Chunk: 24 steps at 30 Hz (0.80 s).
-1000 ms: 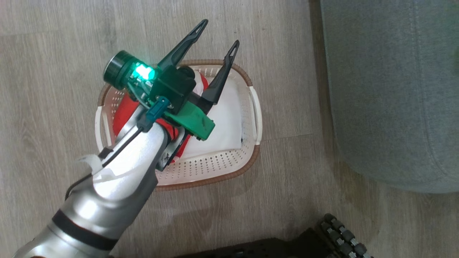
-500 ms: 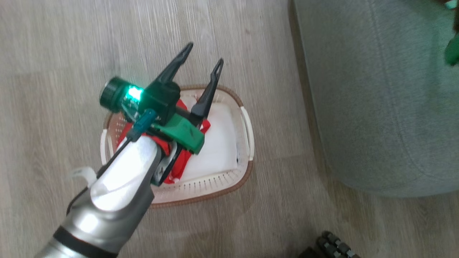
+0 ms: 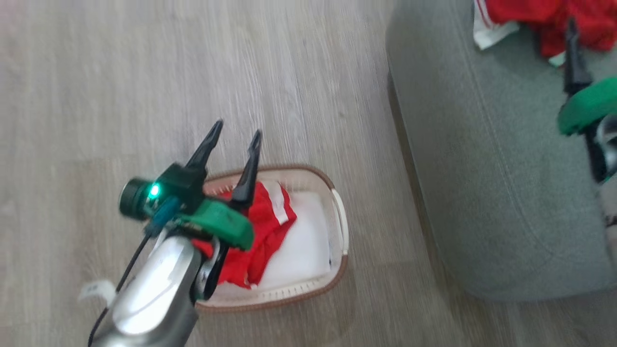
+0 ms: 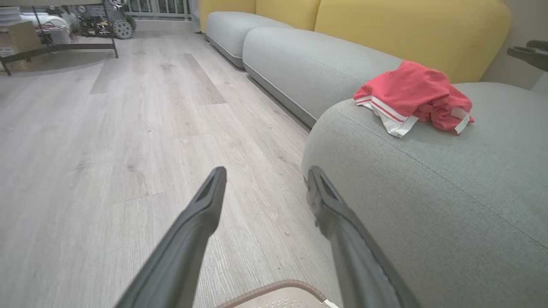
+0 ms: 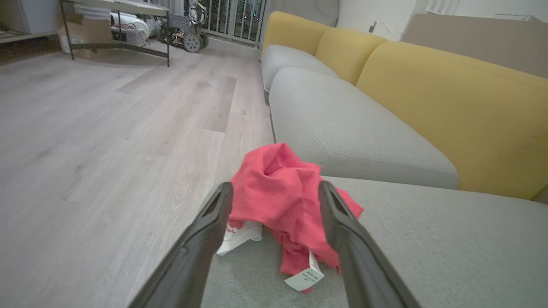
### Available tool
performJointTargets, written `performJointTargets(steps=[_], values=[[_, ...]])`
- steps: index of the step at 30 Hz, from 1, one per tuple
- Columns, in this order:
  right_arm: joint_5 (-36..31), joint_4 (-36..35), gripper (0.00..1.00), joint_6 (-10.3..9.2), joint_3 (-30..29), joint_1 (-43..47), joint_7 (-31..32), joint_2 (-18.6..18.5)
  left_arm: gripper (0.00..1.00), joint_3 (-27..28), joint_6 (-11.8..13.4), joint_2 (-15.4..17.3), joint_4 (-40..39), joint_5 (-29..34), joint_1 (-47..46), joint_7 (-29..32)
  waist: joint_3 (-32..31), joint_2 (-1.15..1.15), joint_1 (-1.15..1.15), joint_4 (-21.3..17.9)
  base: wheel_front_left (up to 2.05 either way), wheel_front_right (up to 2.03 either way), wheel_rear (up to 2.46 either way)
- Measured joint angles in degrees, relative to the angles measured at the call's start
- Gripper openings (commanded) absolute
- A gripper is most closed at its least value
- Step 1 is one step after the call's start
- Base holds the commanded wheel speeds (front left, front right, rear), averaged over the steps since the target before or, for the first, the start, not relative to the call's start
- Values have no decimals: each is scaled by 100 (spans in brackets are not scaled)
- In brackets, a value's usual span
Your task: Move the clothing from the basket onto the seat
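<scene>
- Since the moment before, my head had swung, so the whole head view slid. The basket (image 3: 308, 171) sat lower in the frame, and the upper right corner now took in my right pincer (image 5: 275, 186) and a red garment (image 4: 411, 92) on the seat (image 3: 482, 168). I judged that the basket itself had not shifted on the floor (image 3: 144, 72).
- My right pincer stood wide open and gripped nothing. I judged it had just let go, which would explain why the red garment lay crumpled and loose near the seat's rounded corner, with a white tag hanging out.
- In the right wrist view that garment showed in the gap between my two fingers, just beyond their tips. Whether a tip touched the cloth I could not tell.
- My left pincer (image 3: 238, 128) was open and empty at the lower left of the head view. It was held above the basket with its fingertips past the far rim, ready, I judged, for the next pick.
- The other red garment (image 3: 262, 226) lay bunched in the basket's left half, lower in the frame than those fingertips. Beside it was something flat and white (image 3: 303, 246); cloth or liner, I could not tell.
</scene>
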Motion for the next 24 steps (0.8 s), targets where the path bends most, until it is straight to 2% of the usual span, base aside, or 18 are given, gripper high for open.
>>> performJointTargets(steps=[9,14,24], values=[[103,-413,100,0,270,992,0,483,100,726,119,-8,-287,3,1161,0,-904,0,0,232,0,0,0],[167,-753,100,0,363,1584,0,929,100,1172,193,-8,-459,44,1749,0,-1346,0,0,336,0,0,0],[-8,-1459,100,0,260,2565,0,1457,100,1844,270,-137,-650,182,2556,0,-1755,0,0,450,0,0,0]])
